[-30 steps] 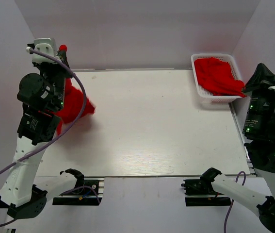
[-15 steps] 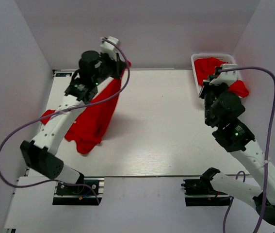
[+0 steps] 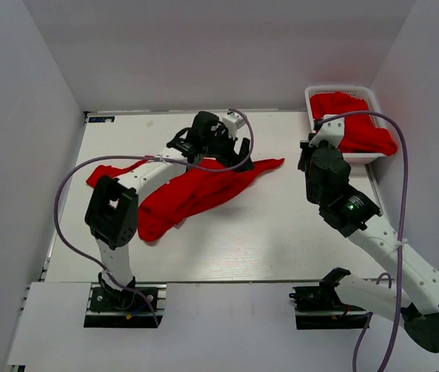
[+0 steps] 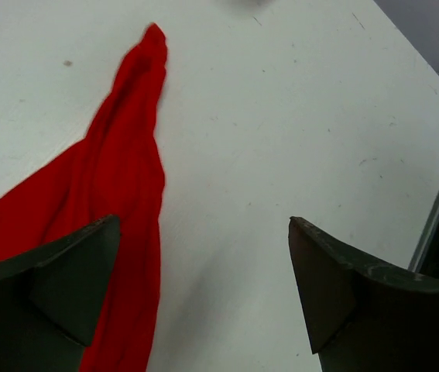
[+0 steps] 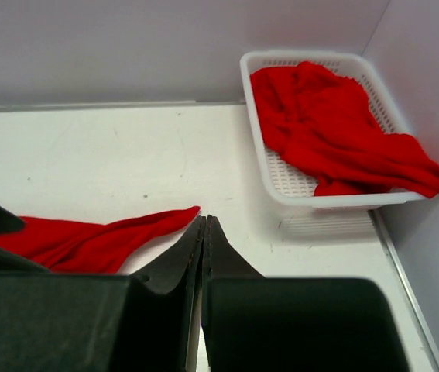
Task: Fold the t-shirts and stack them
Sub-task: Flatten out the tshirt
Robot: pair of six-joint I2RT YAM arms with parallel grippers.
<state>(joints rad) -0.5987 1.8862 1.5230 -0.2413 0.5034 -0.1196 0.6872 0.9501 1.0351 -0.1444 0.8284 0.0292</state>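
The left arm [image 3: 157, 164] hides part of the spread t-shirt [image 3: 211, 187]; the red heap [image 3: 351, 128] in the basket [image 3: 340, 88] cannot be counted.

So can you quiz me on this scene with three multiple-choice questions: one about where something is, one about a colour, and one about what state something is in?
1. Where does the white basket sit?
A. at the far right corner of the table
B. at the near left corner
C. in the middle

2. What colour is the t-shirt lying on the table?
A. blue
B. red
C. green

3. How is the left hand?
A. shut on the t-shirt
B. shut on nothing
C. open, holding nothing

Answers:
1 A: the overhead view shows it at the far right corner.
2 B: it is bright red in every view.
3 C: the left wrist view shows the hand spread wide with nothing in it.
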